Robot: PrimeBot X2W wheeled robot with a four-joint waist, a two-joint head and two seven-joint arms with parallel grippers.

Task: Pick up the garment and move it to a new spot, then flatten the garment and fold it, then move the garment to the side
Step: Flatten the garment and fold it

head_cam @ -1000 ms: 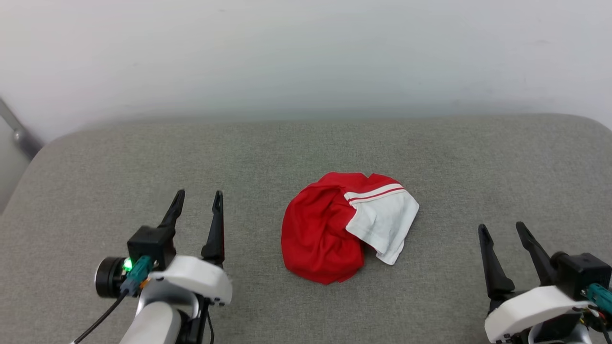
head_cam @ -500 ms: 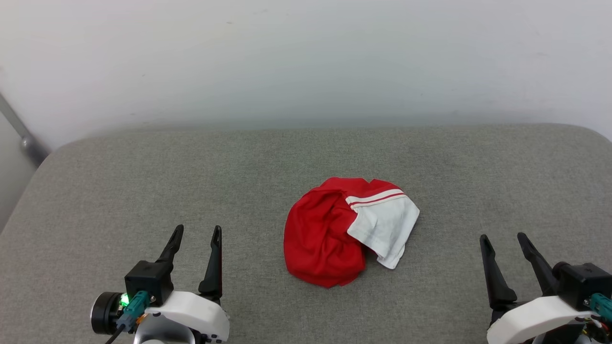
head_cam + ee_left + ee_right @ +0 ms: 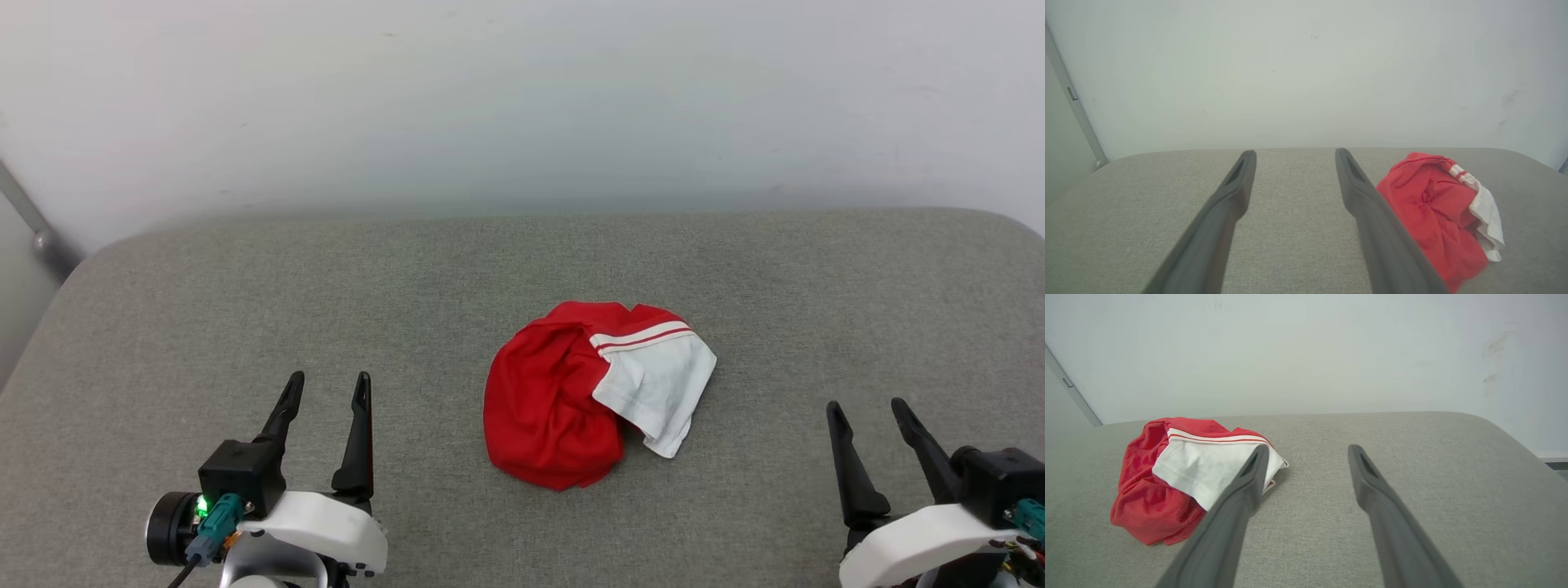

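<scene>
The shirt [image 3: 563, 400] lies in a crumpled heap near the middle of the grey padded surface [image 3: 245, 294], between the two grippers and touching neither. It is bunched into a rounded lump, so its long axis is weak. In the head view it spreads a little more from left to right than from near to far. The red body makes up the left and near part of the heap. One white sleeve [image 3: 657, 388] lies over the right side (its red-and-white striped trim runs along the far edge, tilted slightly up to the right). The sleeve's loose lower corner points toward the near right. No lettering can be seen on the folds that face up.

The left gripper [image 3: 328, 377] is at the lower left, its two dark fingers spread apart with nothing between them, pointing away from the robot toward the pale wall [image 3: 522, 98]. The right gripper [image 3: 865, 404] is at the lower right, likewise spread and empty. In the right wrist view its left finger overlaps the white sleeve, though the head view shows them apart.
</scene>
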